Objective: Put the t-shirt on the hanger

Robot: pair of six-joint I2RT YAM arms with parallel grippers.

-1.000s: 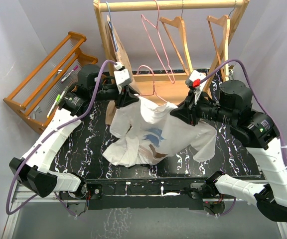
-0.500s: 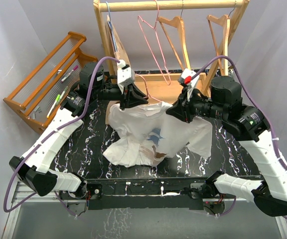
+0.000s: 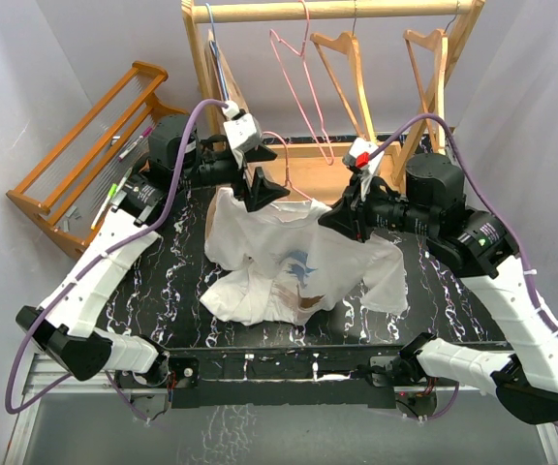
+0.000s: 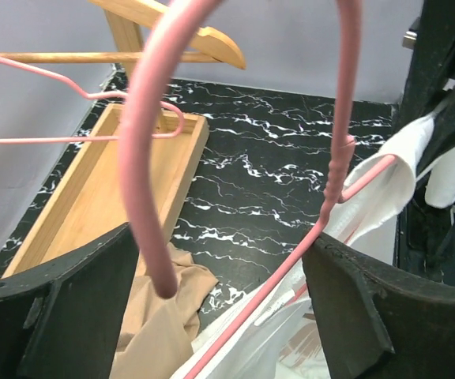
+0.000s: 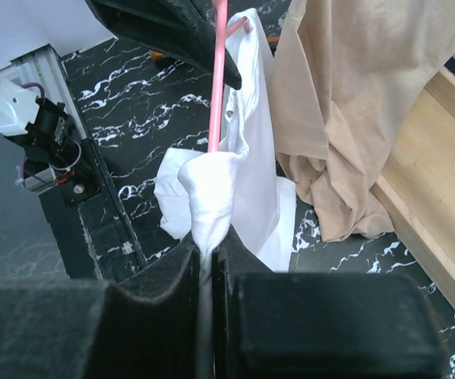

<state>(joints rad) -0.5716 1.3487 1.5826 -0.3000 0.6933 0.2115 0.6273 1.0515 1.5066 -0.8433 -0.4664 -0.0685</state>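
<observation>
Shirt on pink wire, mid-table

We see a black, white-veined table (image 3: 163, 281), pale grey walls and a wooden rack (image 3: 337, 12) behind. The white t-shirt (image 3: 279, 257), blue print showing, bunches over the hanger (image 4: 142, 142), lower folds on the table. Our right gripper (image 5: 204, 253) pinches its cloth; our left gripper (image 4: 223, 276) stands spread around the hook.

White blue-printed t-shirt (image 3: 260, 242), pink hanger (image 4: 143, 158), black white-veined table (image 3: 177, 291).

A black, white-veined marble tabletop (image 3: 163, 281) carries a shallow wooden tray (image 4: 93, 189) at its far edge. Against the tray's near side lies a crumpled beige garment (image 5: 338, 158); nearer still, the white t-shirt (image 3: 260, 291) rests its lower folds on the marble
</observation>
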